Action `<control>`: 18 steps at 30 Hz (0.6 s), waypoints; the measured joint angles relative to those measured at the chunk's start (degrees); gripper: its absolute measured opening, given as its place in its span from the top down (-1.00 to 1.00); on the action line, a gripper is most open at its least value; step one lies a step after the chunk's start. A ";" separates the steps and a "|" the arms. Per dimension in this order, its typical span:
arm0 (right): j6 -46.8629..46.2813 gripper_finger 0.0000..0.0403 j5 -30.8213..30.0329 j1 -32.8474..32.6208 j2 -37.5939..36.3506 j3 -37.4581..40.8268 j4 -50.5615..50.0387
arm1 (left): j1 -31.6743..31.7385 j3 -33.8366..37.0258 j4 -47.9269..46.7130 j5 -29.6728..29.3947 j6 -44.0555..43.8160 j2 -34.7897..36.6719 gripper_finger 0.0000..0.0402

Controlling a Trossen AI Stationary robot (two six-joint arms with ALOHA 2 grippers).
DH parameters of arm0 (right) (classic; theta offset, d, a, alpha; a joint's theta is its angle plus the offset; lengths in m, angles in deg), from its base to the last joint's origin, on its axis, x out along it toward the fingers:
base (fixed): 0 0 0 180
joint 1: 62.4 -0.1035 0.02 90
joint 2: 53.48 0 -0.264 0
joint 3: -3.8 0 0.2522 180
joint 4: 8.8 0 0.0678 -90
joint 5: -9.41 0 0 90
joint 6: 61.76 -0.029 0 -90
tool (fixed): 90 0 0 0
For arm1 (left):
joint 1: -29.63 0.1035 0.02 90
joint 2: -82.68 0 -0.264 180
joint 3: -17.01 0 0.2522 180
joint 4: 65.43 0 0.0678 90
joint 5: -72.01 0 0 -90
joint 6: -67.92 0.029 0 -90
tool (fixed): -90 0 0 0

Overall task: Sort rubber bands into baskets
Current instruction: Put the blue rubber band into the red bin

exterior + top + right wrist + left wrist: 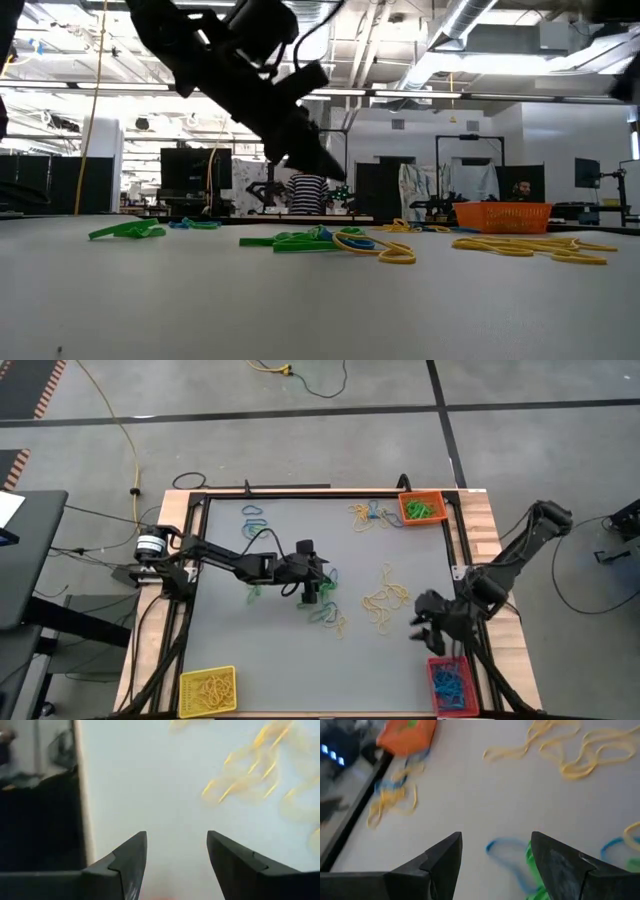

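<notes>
Thin loose rubber bands [385,600] in yellow, green and blue lie scattered across the grey worktop [230,630]: a mixed green/blue clump mid-worktop, a yellow tangle to its right, a few more near the far edge. Some are sorted already: yellow ones in the small yellow plastic basket [207,691] at the near left corner, green in the orange basket [421,508] at the far right corner, blue in the red basket [450,685] at the near right corner.

Left tool [318,589] hangs just over the green/blue clump, fingers wide, nothing in them, prob. lining up a pick; a blue loop shows between its tips in the wrist view. Right tool [432,630] sits just beside the red basket, fingers apart and empty, near the yellow tangle.
</notes>
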 joint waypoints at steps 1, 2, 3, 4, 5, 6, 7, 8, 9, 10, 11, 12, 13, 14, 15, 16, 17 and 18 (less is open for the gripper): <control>2.86 -0.16 -1.86 1.47 0.47 0.00 0.15 | 0.48 0.00 -1.30 -0.10 -0.96 0.00 -0.14; 5.80 -0.16 -3.65 3.01 0.90 0.00 0.40 | 0.98 0.00 -2.77 -0.11 -1.91 -0.02 -0.14; 8.50 -0.16 -5.30 4.41 1.49 0.00 0.78 | 1.39 0.02 -4.17 -0.10 -2.92 0.00 -0.14; 11.19 -0.16 -6.80 5.76 2.10 0.00 1.44 | 1.78 0.02 -5.53 -0.06 -3.93 0.00 -0.14; 14.12 -0.16 -8.20 7.08 2.84 0.00 2.44 | 2.14 0.02 -6.85 0.17 -4.82 0.00 -0.14; 16.92 -0.16 -9.47 8.36 3.68 0.00 3.72 | 2.37 0.02 -8.20 0.65 -5.67 0.00 -0.14; 19.81 -0.16 -10.58 9.54 4.54 0.00 5.19 | 2.49 0.02 -9.40 1.37 -6.36 0.00 -0.14; 22.70 -0.16 -11.63 10.66 5.48 0.00 6.78 | 2.58 0.02 -10.49 1.75 -7.05 0.00 -0.14; 25.43 -0.16 -12.62 11.85 6.50 0.00 8.43 | 2.66 0.02 -11.34 1.81 -7.62 -0.01 -0.14; 28.11 -0.16 -13.64 12.97 7.57 0.00 10.21 | 2.67 0.02 -12.04 1.66 -8.12 0.00 -0.14; 30.53 -0.16 -14.81 14.09 8.71 0.00 11.93 | 2.65 0.02 -12.75 1.15 -8.51 0.00 -0.14; 32.59 -0.16 -15.92 15.27 9.90 0.00 13.46 | 2.65 0.02 -13.33 0.27 -8.77 0.00 -0.14; 34.29 -0.16 -16.86 16.46 11.06 0.00 14.88 | 2.66 0.02 -13.76 -1.08 -8.85 0.00 -0.14; 35.65 -0.16 -17.68 17.71 12.29 0.00 16.21 | 2.83 0.02 -14.13 -2.47 -8.94 0.01 -0.14; 36.68 -0.16 -18.23 18.96 13.56 0.00 17.53 | 3.12 0.02 -14.71 -3.85 -9.20 0.12 -0.14; 37.55 -0.16 -18.43 20.21 14.93 0.00 18.88 | 3.67 0.02 -15.32 -4.88 -9.49 0.26 -0.14; 38.10 -0.16 -18.41 21.30 16.25 0.00 20.07 | 4.37 0.02 -15.67 -5.30 -10.08 0.32 -0.14; 38.54 -0.16 -18.37 22.49 17.80 0.00 21.41 | 5.26 0.01 -15.85 -5.42 -10.67 0.41 -0.14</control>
